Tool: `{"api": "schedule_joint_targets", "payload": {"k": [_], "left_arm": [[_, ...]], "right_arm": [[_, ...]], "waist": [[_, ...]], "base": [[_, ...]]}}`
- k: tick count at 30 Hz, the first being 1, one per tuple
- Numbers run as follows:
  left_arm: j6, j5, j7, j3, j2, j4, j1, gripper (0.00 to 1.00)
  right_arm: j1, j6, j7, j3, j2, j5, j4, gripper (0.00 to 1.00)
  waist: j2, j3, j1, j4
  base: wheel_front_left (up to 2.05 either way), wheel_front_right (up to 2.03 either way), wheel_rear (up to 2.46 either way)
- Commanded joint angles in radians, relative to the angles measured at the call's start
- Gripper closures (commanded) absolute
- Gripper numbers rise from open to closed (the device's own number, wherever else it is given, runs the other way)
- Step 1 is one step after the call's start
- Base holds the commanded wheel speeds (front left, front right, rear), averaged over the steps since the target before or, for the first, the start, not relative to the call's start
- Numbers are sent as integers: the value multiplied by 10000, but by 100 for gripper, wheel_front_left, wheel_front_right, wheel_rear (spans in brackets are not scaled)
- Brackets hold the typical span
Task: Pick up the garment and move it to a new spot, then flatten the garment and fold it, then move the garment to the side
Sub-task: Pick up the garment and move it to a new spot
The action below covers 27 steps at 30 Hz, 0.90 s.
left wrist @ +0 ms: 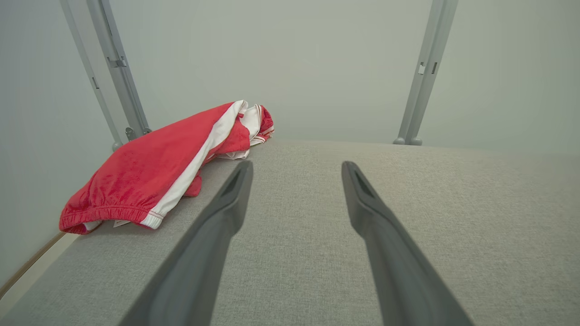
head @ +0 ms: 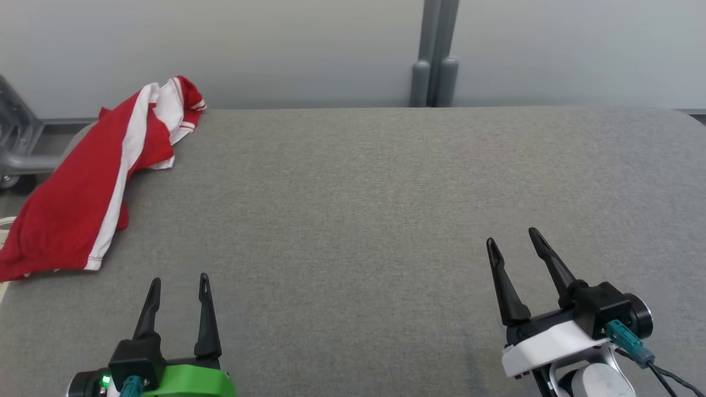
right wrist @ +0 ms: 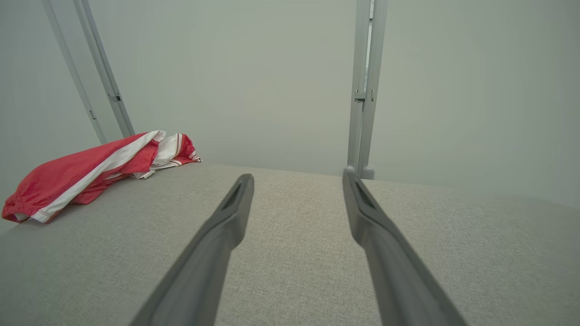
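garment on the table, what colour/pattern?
The garment is red with a white side stripe and white trim; clearest in the left wrist view.

The robot's left gripper [head: 180, 279] and right gripper [head: 512, 236] rest low at either side of the head view, both empty, long dark fingers [head: 207, 325] spread wide and pointing forward, the right pair leaning slightly leftward

No legible text, brand or number. Pale tag [left wrist: 120, 222] at garment [left wrist: 145, 176] waistband, possibly printed, too small to read.
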<state>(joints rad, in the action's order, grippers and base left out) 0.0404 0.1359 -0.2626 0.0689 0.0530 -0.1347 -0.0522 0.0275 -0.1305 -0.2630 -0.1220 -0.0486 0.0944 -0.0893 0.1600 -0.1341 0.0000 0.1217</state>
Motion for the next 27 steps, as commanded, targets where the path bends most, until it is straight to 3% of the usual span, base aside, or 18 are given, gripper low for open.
{"api": "schedule_joint_targets", "payload": {"k": [1,14,27], "left_arm": [[8,5,-26,-13,42,37,61,0],[12,3,-26,-137,169,84,-81,0],[37,42,-26,-148,214,153,-183,0]], "right_arm": [[-33,-4,-39,29,-34,-39,89,0],[27,-4,-39,-15,-36,49,202,0],[-87,-4,-39,-182,-36,83,210,0]], "waist": [[0,-117,0,779],[0,-276,0,3320],[0,-326,0,3763]], "base": [[0,0,0],[0,0,0],[0,0,0]]}}
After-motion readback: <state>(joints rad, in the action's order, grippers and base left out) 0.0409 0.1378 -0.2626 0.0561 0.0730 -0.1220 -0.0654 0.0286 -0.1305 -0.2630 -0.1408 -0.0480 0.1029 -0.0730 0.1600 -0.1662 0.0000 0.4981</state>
